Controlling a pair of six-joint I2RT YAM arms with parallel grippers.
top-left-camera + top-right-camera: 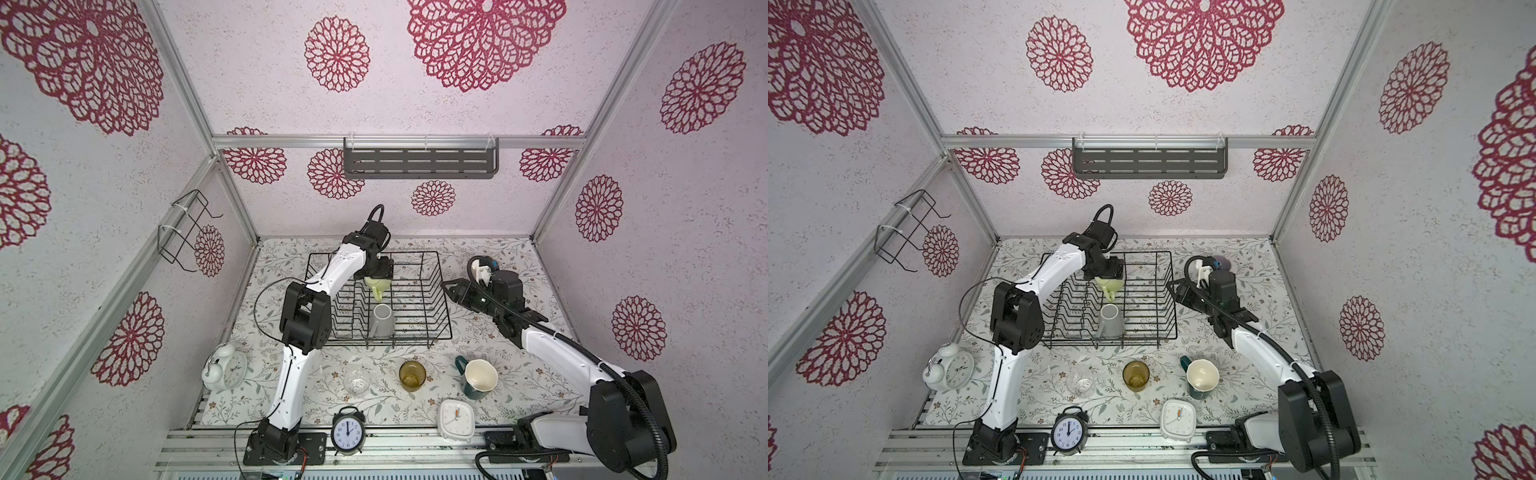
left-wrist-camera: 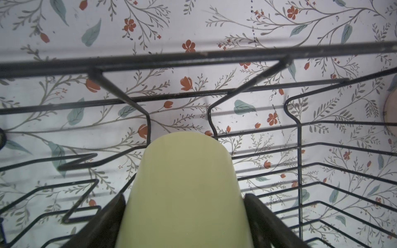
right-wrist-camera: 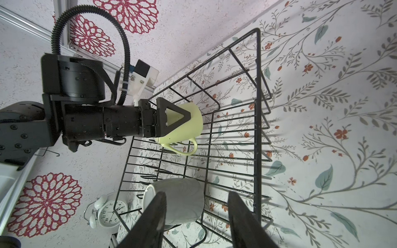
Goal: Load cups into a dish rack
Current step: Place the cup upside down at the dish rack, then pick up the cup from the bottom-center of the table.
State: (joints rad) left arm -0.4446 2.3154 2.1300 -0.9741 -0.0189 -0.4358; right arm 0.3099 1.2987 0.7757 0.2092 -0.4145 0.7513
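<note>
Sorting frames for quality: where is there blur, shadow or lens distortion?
Left wrist: the yellow-green mug and the near dish rack rim wire are soft. Right wrist: rack wires cast striped shadows on the table cover. Both top views: wide-angle, walls splay outward.

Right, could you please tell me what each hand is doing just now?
Left hand: closed on the yellow-green mug, over the rack.
Right hand: open, holding nothing.
</note>
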